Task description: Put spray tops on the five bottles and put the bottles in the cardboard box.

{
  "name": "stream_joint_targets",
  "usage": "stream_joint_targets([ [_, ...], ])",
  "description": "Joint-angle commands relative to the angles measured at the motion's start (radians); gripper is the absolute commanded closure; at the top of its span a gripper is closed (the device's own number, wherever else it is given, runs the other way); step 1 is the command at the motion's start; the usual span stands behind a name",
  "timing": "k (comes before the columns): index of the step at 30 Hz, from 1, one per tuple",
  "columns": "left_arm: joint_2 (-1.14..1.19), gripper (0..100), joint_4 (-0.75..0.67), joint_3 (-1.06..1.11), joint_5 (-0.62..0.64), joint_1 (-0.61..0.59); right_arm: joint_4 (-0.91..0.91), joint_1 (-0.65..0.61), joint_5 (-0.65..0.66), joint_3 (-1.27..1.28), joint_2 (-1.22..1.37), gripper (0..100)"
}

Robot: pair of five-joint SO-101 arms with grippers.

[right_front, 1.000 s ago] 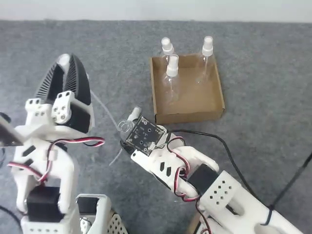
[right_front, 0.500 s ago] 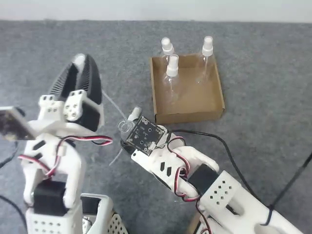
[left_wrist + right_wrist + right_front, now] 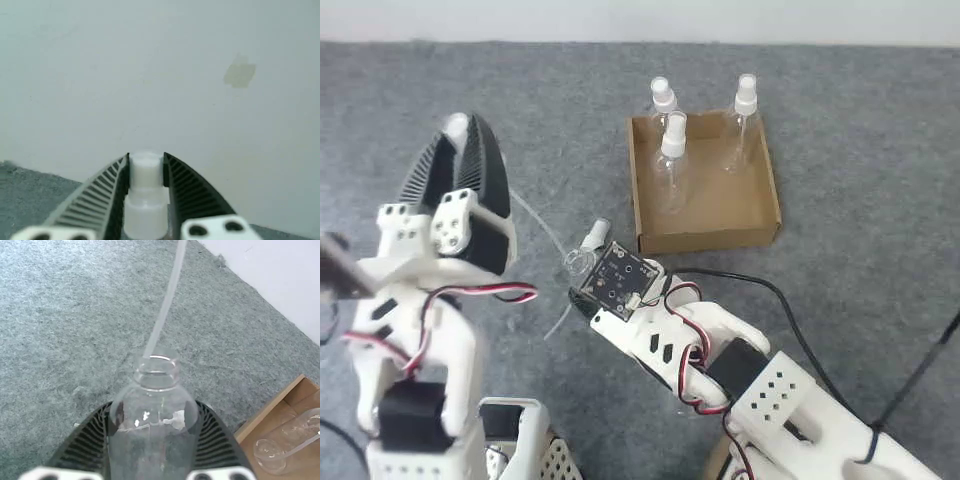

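Over gray carpet point(image 3: 50, 315), left gripper point(image 3: 146, 159) pinches the spray top point(image 3: 145, 200), its tube at the mouth of the bottle point(image 3: 155, 395) that right gripper point(image 3: 154, 412) hugs.

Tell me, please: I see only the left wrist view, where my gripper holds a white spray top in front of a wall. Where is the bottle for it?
Observer: The right gripper holds an open bottle, just beside the cardboard box.
Operator: Does the tube of my spray top reach that bottle?
Observer: Yes, the tube comes down to the bottle's mouth.
Operator: How many bottles are in the box already?
Observer: Three capped bottles stand in it.
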Motion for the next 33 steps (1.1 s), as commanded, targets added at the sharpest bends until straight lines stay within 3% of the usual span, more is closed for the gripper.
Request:
stream_joint_targets([
  [1,-0.008,99,0.000,0.030,0.008,0.006,-0.022,-0.010,-0.012,-0.009,-0.039,99.3],
  [10,-0.009,99,0.103,0.093,-0.029,0.160,-0.024,-0.002,-0.012,-0.009,-0.039,99.3],
  [14,-0.009,99,0.172,0.087,-0.132,0.169,-0.015,-0.004,-0.005,0.011,-0.039,99.3],
  [20,-0.009,99,0.255,0.090,-0.190,0.172,-0.041,-0.004,-0.003,0.061,-0.039,99.3],
  [26,-0.009,99,0.261,0.093,-0.193,0.169,-0.242,0.031,-0.029,0.091,-0.039,99.3],
  [33,-0.008,99,0.250,0.094,-0.190,0.222,-0.470,0.038,-0.187,0.167,-0.030,99.3],
])
